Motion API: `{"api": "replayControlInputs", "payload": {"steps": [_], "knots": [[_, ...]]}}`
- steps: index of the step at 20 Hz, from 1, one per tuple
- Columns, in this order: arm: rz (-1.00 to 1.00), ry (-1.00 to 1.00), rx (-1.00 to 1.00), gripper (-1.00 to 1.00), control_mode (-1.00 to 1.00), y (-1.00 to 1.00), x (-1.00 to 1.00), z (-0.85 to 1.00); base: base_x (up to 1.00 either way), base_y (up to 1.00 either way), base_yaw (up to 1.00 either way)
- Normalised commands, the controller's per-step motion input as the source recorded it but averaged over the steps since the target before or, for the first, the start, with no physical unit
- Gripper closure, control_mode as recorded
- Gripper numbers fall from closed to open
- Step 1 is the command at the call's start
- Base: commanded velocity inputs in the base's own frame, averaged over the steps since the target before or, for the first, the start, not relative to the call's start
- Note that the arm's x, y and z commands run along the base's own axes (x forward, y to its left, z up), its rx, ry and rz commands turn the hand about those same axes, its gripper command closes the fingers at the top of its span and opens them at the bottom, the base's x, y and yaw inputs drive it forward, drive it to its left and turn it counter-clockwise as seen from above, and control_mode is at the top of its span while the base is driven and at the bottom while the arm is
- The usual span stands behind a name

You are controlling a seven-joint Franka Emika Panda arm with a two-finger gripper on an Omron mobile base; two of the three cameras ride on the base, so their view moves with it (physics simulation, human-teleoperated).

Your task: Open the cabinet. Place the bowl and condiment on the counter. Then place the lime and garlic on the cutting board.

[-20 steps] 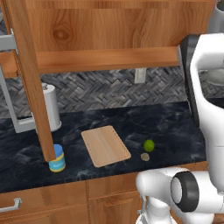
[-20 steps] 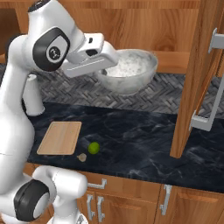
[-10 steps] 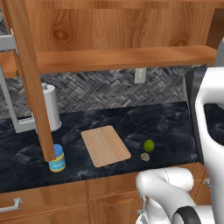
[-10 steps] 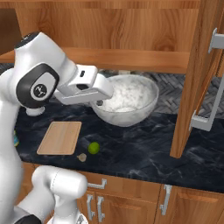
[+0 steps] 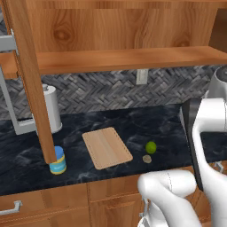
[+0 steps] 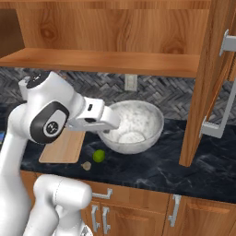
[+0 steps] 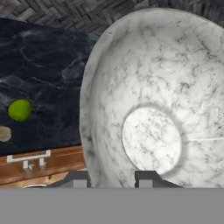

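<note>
The grey-white speckled bowl (image 6: 133, 126) hangs low over the dark counter (image 6: 184, 170), right of the cutting board (image 6: 64, 146); I cannot tell if it touches the stone. My gripper (image 6: 109, 125) is shut on the bowl's left rim, and in the hand view its fingertips (image 7: 146, 177) straddle the rim of the bowl (image 7: 157, 100). The lime (image 6: 98, 156) and garlic (image 6: 86, 165) lie on the counter just below my hand. The condiment (image 5: 57, 160) stands on the counter left of the cutting board (image 5: 106, 147). The cabinet (image 5: 124, 57) is open, its shelf bare.
An open cabinet door (image 5: 26, 80) hangs above the counter beside the condiment, with a paper-towel roll (image 5: 51, 108) behind it. The other open door (image 6: 207, 83) stands right of the bowl. Drawer handles (image 7: 28, 157) run below the counter's front edge.
My arm has come down and forward with the bowl, from shelf height to just over the counter. Lime, garlic, condiment and cutting board have stayed put.
</note>
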Motion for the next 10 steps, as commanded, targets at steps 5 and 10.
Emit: {"api": "replayControlInputs", "payload": {"steps": [5, 10], "knots": [[0.00, -0.01, 0.00, 1.00, -1.00, -0.12, 0.36, -0.41, 0.00, 0.00, 0.00], [0.01, 0.00, 0.00, 1.00, -1.00, -0.05, 0.51, -0.26, 0.00, 0.00, 0.00]]}}
